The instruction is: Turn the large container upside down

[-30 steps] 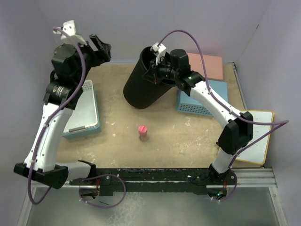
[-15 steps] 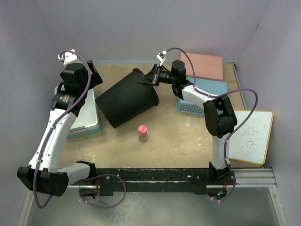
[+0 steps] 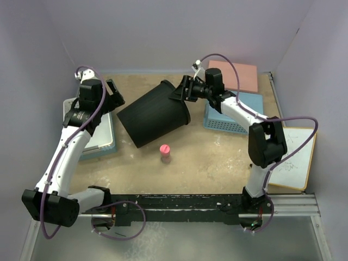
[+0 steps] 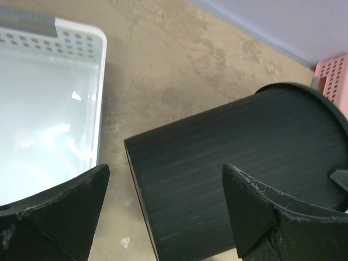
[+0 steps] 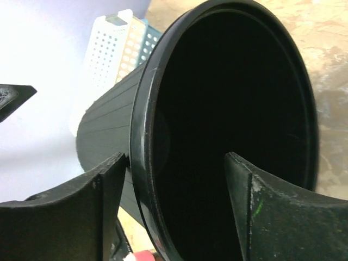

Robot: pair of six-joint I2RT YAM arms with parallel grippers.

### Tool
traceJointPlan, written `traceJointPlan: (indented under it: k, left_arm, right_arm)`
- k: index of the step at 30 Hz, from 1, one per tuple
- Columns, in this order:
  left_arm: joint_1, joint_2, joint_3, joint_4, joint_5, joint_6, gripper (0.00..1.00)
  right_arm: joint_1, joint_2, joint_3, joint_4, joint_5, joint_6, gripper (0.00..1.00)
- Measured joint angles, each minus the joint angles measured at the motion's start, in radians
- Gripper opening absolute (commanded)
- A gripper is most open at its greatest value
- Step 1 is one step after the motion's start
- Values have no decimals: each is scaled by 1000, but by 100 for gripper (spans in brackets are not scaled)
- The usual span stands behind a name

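Large container: was found on its side on the table, left of centre, with the open mouth turned to the far right and the closed base to the near left.
Container mouth: was seen from the right wrist as a dark, round opening with a rolled rim.
Right gripper: was held at the mouth, jaws spread apart; one finger was seen just outside the rim and the other inside the opening, with the wall not clamped.
Left gripper: was held wide, nothing gripped, just beside the ribbed side of the container near its base.
White basket: was set at the left edge of the table, under the left arm, just beside the container's base.
Pink object: was stood upright, near the container on the side towards the arms' bases, apart from it.
Blue basket: was placed on the right, beneath the right arm.
Pink basket: was placed in the far right corner, behind the blue one.
Whiteboard: was laid at the right edge.
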Motion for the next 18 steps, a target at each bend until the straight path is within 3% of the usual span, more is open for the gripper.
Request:
traceJointPlan:
  k: [10, 18]
  left_arm:
    - [2, -118, -125, -47, 60, -107, 82]
    - [5, -169, -278, 16, 171, -209, 82]
  right_arm:
    - [0, -140, 5, -261, 208, -239, 80]
    - [1, -163, 12, -316, 268, -313, 74]
